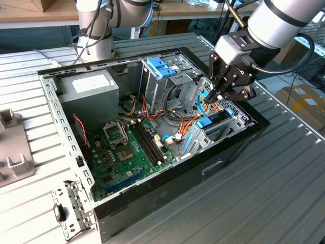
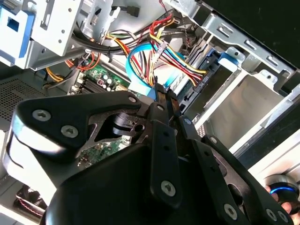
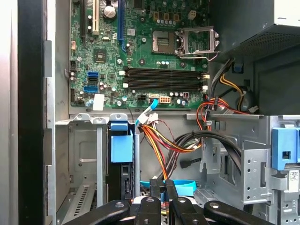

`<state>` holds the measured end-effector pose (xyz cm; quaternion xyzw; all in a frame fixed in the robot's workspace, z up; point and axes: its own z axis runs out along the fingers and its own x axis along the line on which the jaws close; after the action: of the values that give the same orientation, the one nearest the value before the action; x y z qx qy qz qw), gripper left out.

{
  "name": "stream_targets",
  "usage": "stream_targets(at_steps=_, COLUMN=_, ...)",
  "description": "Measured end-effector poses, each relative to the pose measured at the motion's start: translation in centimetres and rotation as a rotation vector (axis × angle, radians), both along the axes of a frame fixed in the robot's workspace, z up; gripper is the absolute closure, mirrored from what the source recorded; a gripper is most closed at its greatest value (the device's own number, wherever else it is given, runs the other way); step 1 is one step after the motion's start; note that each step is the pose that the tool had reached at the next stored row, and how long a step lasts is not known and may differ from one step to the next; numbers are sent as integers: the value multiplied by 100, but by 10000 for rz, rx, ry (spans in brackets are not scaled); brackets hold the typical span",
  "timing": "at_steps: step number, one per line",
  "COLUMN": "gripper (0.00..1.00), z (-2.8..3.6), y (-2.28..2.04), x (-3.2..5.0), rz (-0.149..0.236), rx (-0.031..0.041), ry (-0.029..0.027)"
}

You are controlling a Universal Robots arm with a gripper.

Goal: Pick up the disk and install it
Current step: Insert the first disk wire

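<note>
We see the gripper (image 1: 219, 95) hanging over the open computer case (image 1: 167, 195), its two black fingers (image 3: 161, 192) nearly closed, with a small gap and apparently a light-blue flat cable held between them, their tips at the tangle of coloured power cables (image 2: 176, 58). We choose the drive cage (image 3: 93, 154) at the case's front corner as our landmark: the gripper hovers beside it, toward the middle of the case, not touching it as far as we can tell. Inside that cage stands the disk (image 3: 119, 164), on edge in one slot, its dark body framed by bright blue rails with the blue tab (image 3: 121, 147) toward the motherboard; in the exterior view we see its blue top (image 1: 207, 122) just below the gripper. From the second wrist view we make out what is probably the same blue tab (image 2: 228, 59) past the cables, though the angle is steep and we cannot be sure. Beyond the cage from the gripper's side lies the green motherboard (image 1: 127, 152) with its dark memory slots (image 3: 164, 78) and the open processor socket (image 3: 180, 40). Farther from the cage, a paler blue bracket (image 1: 160, 67) sits on a second metal bay, and the grey power-supply box (image 1: 91, 89) fills the far corner. The case rests on a ribbed metal table (image 1: 264, 193).
</note>
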<state>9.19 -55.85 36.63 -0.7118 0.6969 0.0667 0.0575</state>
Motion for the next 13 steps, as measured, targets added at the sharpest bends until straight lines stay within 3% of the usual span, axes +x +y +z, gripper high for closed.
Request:
stream_targets(at_steps=2, gripper=84, z=-2, y=-1, x=13, rz=111, rx=0, ry=0)
stream_targets(at_steps=9, gripper=84, z=-9, y=-90, x=14, rz=111, rx=70, ry=0)
stream_targets(at_steps=13, gripper=84, z=-10, y=-170, x=14, rz=110, rx=139, ry=-1)
